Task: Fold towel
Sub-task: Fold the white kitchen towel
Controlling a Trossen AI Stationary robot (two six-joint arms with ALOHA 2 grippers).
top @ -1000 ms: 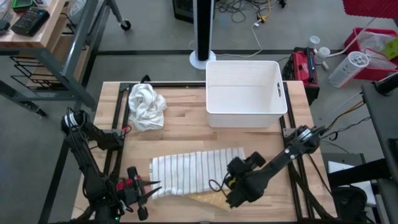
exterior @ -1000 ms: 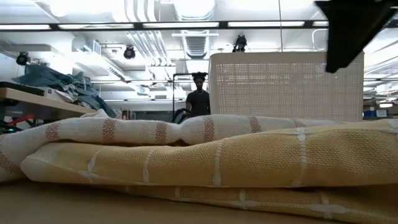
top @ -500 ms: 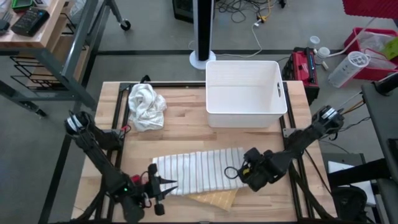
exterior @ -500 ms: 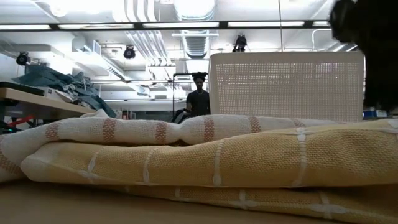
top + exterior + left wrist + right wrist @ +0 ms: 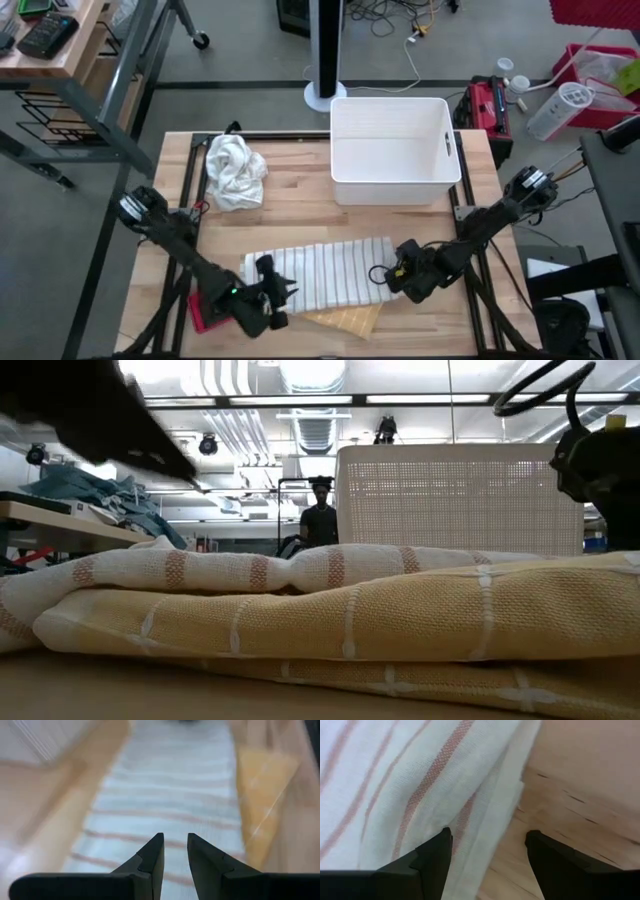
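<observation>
Right gripper [image 5: 385, 280], fingers spread wide, sits at the striped towel's [image 5: 318, 272] right edge, lower centre of the high frame. Left gripper [image 5: 283, 297], fingers narrowly apart and empty, hovers over its left end. A yellow towel [image 5: 345, 318] lies mostly hidden underneath.

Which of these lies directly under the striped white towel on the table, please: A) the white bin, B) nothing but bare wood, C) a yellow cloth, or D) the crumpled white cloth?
C: in the high view a yellow cloth pokes out from beneath the near edge of the striped towel, and the low view shows the same stacking, while the white bin and the crumpled white cloth sit apart, farther back.
</observation>
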